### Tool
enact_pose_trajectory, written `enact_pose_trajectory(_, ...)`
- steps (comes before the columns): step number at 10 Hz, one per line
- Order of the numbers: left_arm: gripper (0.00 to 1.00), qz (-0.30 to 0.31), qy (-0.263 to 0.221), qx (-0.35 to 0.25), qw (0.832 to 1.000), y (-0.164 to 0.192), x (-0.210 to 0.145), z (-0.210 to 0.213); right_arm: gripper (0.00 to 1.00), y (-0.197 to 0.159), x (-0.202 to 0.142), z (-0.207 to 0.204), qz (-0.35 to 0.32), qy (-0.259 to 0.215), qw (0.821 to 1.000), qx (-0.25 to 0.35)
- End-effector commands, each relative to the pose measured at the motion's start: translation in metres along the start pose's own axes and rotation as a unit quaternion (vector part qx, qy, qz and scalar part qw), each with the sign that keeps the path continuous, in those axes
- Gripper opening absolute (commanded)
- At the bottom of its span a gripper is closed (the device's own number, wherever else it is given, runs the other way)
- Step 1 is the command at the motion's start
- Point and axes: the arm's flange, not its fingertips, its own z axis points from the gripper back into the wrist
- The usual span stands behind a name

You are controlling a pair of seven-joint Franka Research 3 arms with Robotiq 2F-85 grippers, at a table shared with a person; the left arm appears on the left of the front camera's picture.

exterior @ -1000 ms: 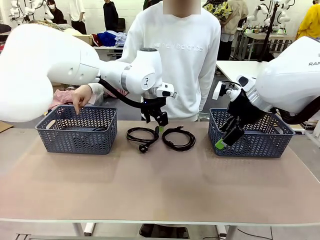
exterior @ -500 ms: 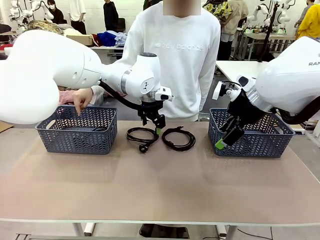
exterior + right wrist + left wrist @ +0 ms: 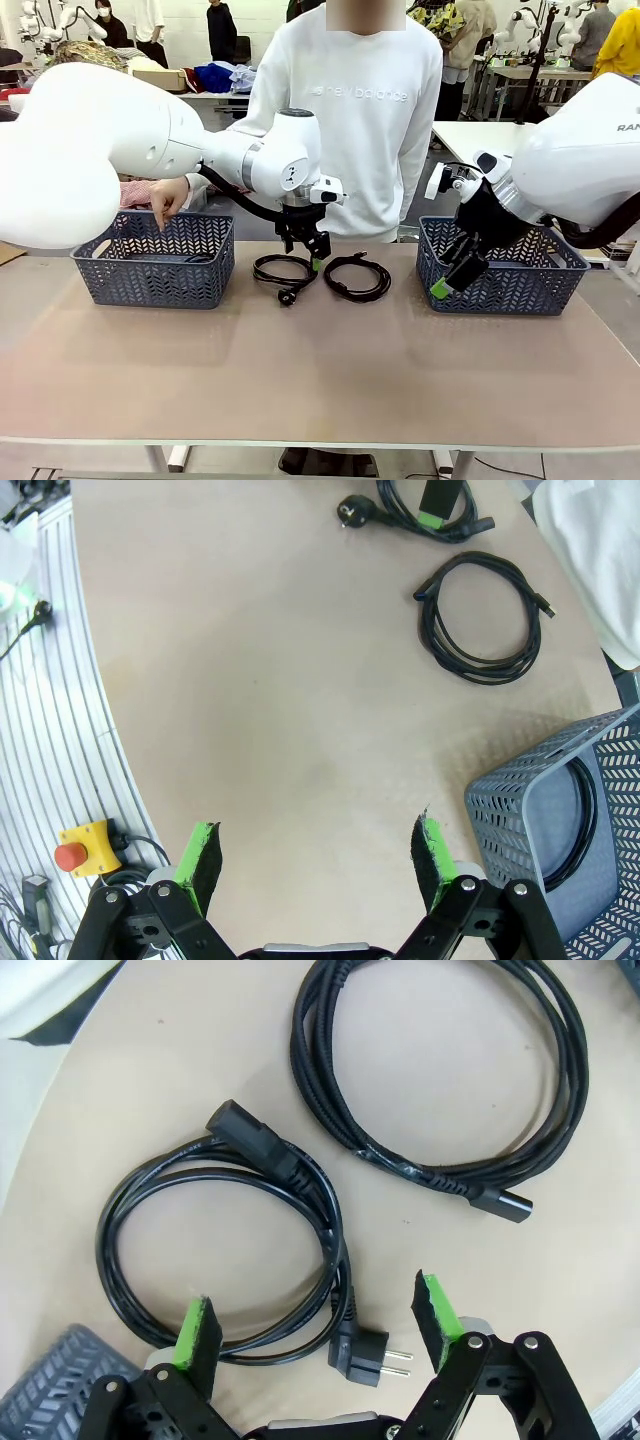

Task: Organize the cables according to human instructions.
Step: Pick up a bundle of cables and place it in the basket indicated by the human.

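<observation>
Two cables lie coiled on the table between the baskets. The left cable (image 3: 285,270) (image 3: 225,1250) has a round two-pin plug (image 3: 368,1355). The right cable (image 3: 357,277) (image 3: 450,1070) (image 3: 485,615) is a wider loop. My left gripper (image 3: 314,252) (image 3: 315,1320) hangs open just above the left coil's near edge, and its green pads (image 3: 196,1328) straddle the cord and plug. My right gripper (image 3: 452,276) (image 3: 315,860) is open and holds nothing. It hangs over the table beside the right basket (image 3: 510,268). Another cable (image 3: 588,815) lies inside that basket (image 3: 545,810).
A person in white stands at the far side, and a hand (image 3: 160,200) points down into the left grey basket (image 3: 155,262), which holds something dark. A corner of that basket (image 3: 45,1385) is near my left fingers. A red emergency button (image 3: 75,852) sits beyond the table edge.
My left wrist has shifted slightly left and turned a little over the left coil. The right arm and the pointing hand have stayed put.
</observation>
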Motion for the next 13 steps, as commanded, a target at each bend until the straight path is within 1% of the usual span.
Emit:
enact_pose_trajectory(1,1.0,0.0,0.0,0.001,1.0,0.002,0.0,0.001,1.0,0.0,0.002,0.001,-0.001,0.001,1.0,0.0)
enact_pose_trajectory(3,1.0,0.0,0.0,0.0,1.0,0.0,0.0,0.0,1.0,0.0,0.002,0.001,-0.001,0.001,1.0,0.0)
enact_pose_trajectory(5,1.0,-0.003,0.002,0.002,1.0,-0.007,0.003,-0.011,1.0,0.0,0.002,0.001,-0.001,0.001,1.0,0.0)
enact_pose_trajectory(9,1.0,0.017,0.018,0.021,0.999,-0.016,0.0,-0.03,1.0,0.0,0.002,0.001,-0.001,0.001,1.0,0.0)
enact_pose_trajectory(13,1.0,0.029,0.019,0.022,0.999,-0.012,-0.002,-0.04,1.0,0.0,0.002,0.001,-0.001,0.001,1.0,0.0)
